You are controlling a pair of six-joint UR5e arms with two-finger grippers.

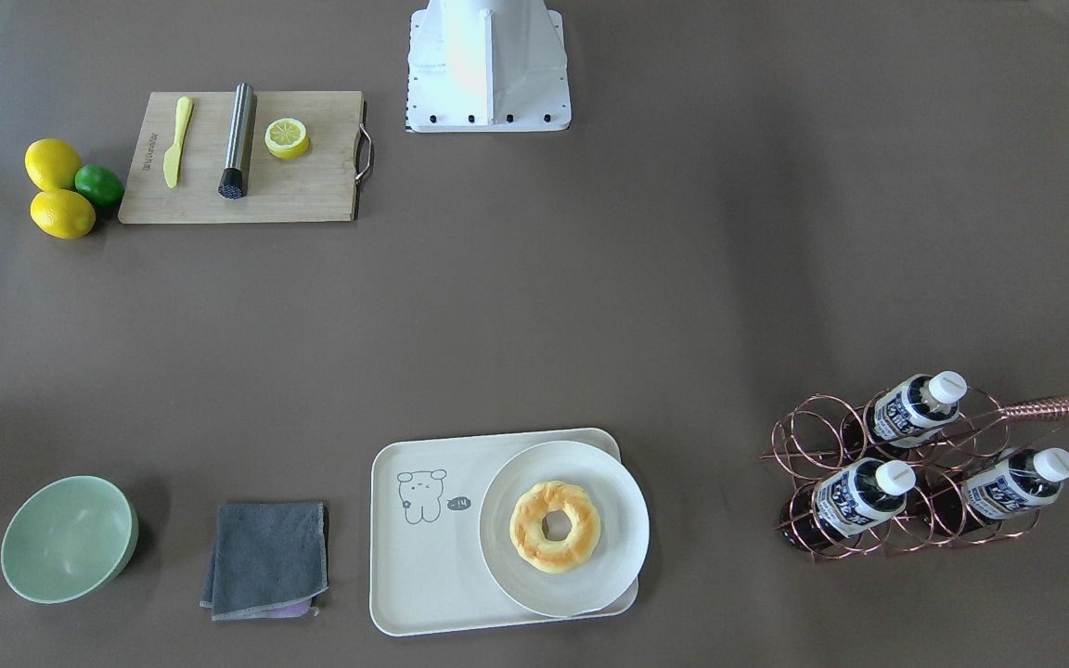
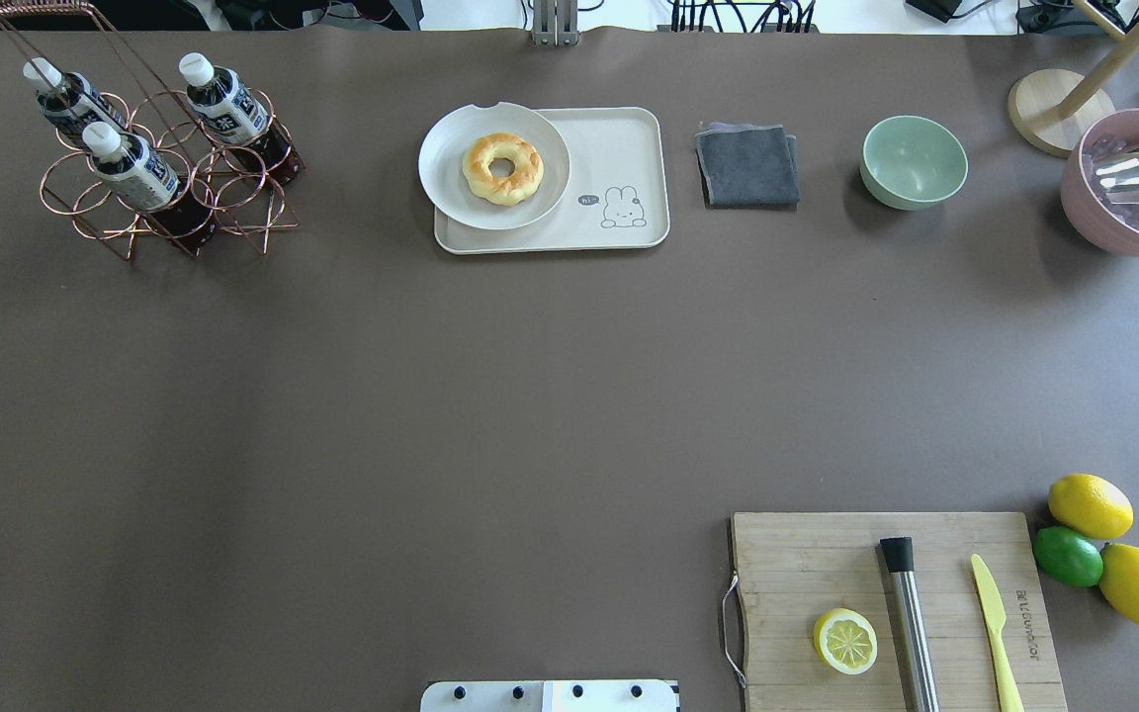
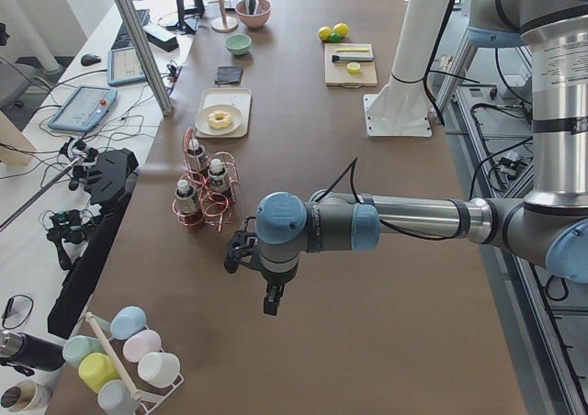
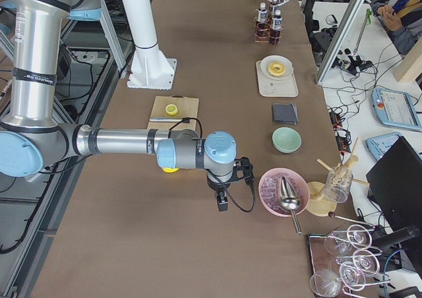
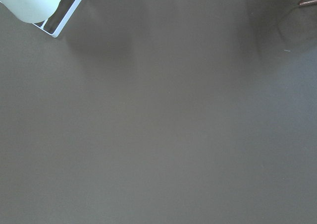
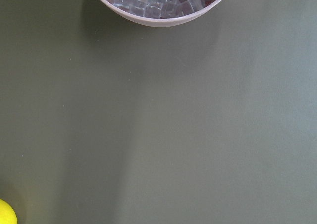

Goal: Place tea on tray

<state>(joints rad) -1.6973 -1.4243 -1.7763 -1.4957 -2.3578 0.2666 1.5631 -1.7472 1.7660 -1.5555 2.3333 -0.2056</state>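
Note:
Three tea bottles (image 1: 915, 405) (image 1: 859, 496) (image 1: 1017, 482) with white caps lie slanted in a copper wire rack (image 1: 808, 445). In the overhead view they sit at the far left (image 2: 223, 99). The cream tray (image 1: 423, 557) with the bear drawing lies at the far middle (image 2: 629, 148). A round white plate (image 2: 451, 188) with a doughnut (image 2: 502, 168) covers its half nearer the rack. My left gripper (image 3: 237, 257) shows only in the exterior left view, short of the rack. My right gripper (image 4: 218, 192) shows only in the exterior right view, near a pink bowl. I cannot tell whether either is open or shut.
A grey cloth (image 2: 747, 165) and a green bowl (image 2: 914, 161) lie beside the tray. A pink bowl of ice (image 2: 1128, 183) stands at the far right. A wooden board (image 2: 896, 613) carries a lemon half, a metal bar and a yellow knife, with lemons and a lime (image 2: 1069, 556) beside it.

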